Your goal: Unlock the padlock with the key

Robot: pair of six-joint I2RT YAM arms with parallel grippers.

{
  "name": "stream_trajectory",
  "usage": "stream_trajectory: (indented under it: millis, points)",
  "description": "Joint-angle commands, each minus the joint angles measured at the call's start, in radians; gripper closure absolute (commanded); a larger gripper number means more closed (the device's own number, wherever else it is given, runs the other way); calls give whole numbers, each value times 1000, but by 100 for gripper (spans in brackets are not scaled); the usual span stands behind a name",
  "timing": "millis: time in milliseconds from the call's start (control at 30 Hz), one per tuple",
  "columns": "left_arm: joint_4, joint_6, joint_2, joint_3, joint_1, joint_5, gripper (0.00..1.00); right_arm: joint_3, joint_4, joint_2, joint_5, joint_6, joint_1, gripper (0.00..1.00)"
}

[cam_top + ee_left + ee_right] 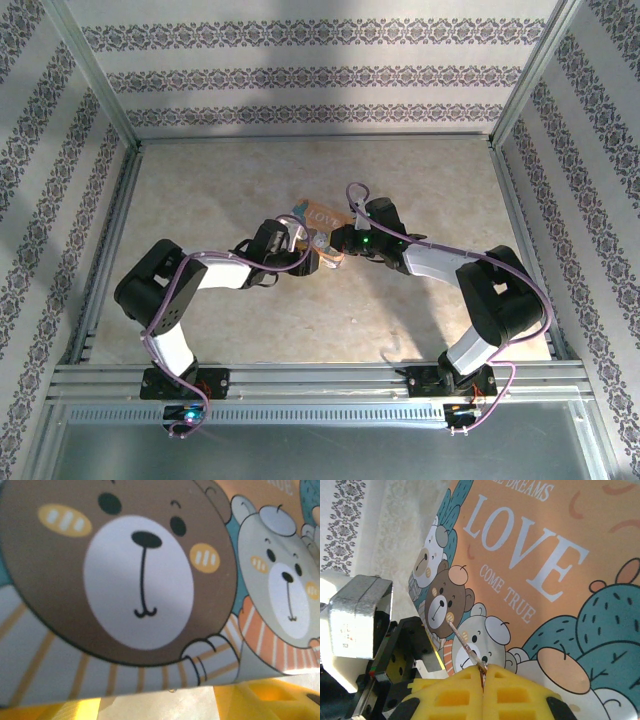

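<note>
The printed box is over the middle of the worktop, between the two tools, with its orange LOVE face turned toward the right wrist camera. The key is pinched between the pressed-together yellow pads of the right tool, its thin shaft slanting up across the printed bears. Both arms reach inward with elbows bent outward. The left tool is at the printed box's left edge; its grip cannot be told.

printed box: cropped by the top and right edges in the right wrist view; blurred and cropped at top, left and right in the left wrist view.
key: head concealed between the pressed-together yellow pads; tip contact with the padlock cannot be told.
top lettering line: partly cut off.
</note>
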Motion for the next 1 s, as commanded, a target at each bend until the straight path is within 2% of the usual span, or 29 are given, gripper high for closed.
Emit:
stream_trajectory:
  millis: [0, 533, 967]
  points:
    - [43, 40, 25, 34, -13, 37, 42, -16, -20, 29, 18, 10, 13, 100]
    - [40, 13, 19, 54, -40, 40, 46, -11, -20, 27, 18, 14, 19, 100]
    - [58, -108, 53, 82, -40, 16, 54, -11, -18, 26, 20, 17, 23, 100]
